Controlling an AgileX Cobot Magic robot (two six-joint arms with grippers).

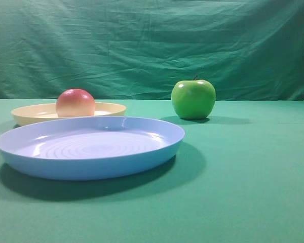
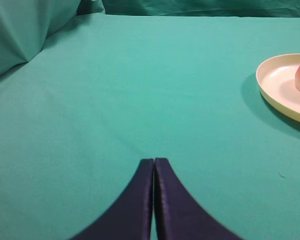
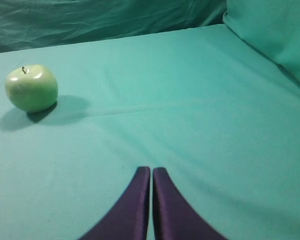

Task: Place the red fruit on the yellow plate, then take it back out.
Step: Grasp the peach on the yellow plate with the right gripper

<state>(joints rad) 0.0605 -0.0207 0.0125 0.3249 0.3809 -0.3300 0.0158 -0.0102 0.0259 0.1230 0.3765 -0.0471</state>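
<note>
Resting on the yellow plate [image 1: 109, 108], the red fruit [image 1: 75, 103] sits behind a blue plate [image 1: 91, 162]; left gripper [image 2: 154, 161] and right gripper [image 3: 151, 170] are clenched, holding nothing

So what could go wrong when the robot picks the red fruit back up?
The red fruit is round and smooth, so it might slip and roll off the yellow plate. The blue plate sits right beside it and could get bumped. Both the left pincer and the right pincer are shut, so one must open first.
</note>
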